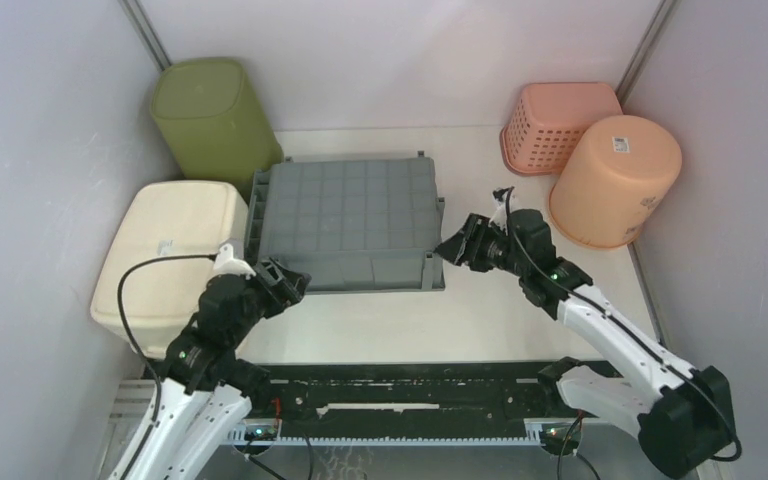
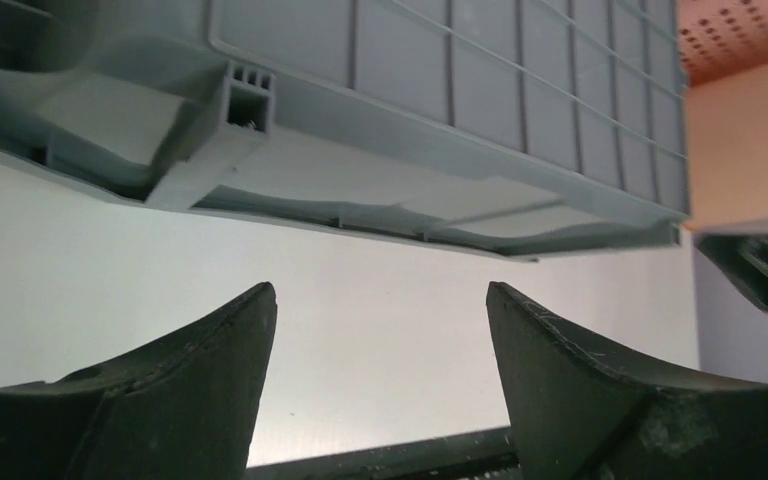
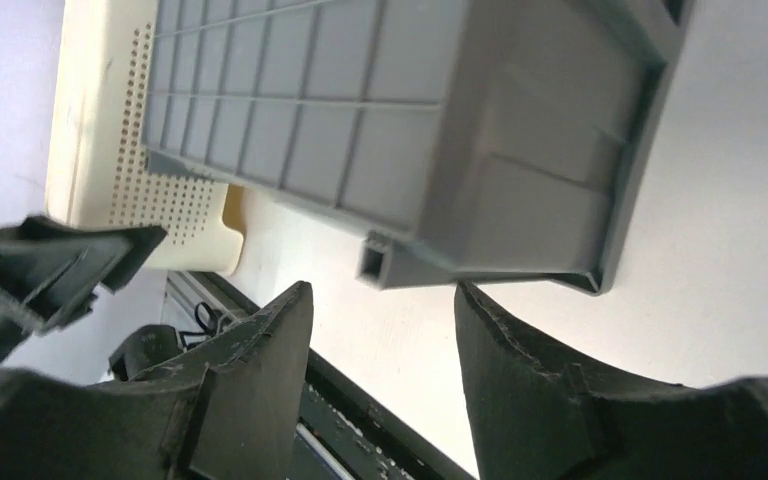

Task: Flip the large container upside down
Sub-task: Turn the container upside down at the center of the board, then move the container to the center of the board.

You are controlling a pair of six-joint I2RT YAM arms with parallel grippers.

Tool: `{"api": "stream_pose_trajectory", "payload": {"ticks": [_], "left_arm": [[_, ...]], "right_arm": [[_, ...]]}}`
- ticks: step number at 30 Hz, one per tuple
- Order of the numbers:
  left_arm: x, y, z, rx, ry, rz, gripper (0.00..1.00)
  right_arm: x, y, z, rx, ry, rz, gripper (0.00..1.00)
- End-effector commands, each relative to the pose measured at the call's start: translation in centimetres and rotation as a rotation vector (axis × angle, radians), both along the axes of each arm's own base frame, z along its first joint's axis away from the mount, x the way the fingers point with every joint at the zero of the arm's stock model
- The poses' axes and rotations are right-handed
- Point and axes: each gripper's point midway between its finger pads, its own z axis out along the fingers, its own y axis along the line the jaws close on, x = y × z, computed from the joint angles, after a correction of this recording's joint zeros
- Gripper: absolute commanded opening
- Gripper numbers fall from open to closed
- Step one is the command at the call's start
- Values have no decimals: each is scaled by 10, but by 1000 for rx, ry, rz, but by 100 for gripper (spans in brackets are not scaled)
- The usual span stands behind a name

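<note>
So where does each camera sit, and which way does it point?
Top: above and behind the arms, looking down on the table; both arms show.
Left wrist: just behind the left gripper, looking low at the grey crate; its fingers show.
Right wrist: behind the right gripper, facing the crate's other end; its fingers show.
Shared: all see the crate.
</note>
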Motion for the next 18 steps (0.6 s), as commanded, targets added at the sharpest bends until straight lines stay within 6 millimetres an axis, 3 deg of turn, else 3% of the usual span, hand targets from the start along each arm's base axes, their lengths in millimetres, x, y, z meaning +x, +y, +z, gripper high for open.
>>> {"api": "stream_pose_trajectory", "payload": {"ticks": [1,7,12,14,18], "left_arm": [[33,17,5,80,-54,121,81],[58,21,5,147,-40,174,79],[79,16,7,182,-26,180,78],[88,16,0,204,-12,195,78],[106,10,-11,253,20,174,78]], "right_arm": [[-13,1,19,-141,-120,7,62],[-43,63,25,-127,-186,150,62],[-33,106,15,-229,-211,175,60],[-19,111,5,-297,-201,134,60],[13,93,-18,-470,-158,-1,60]]}}
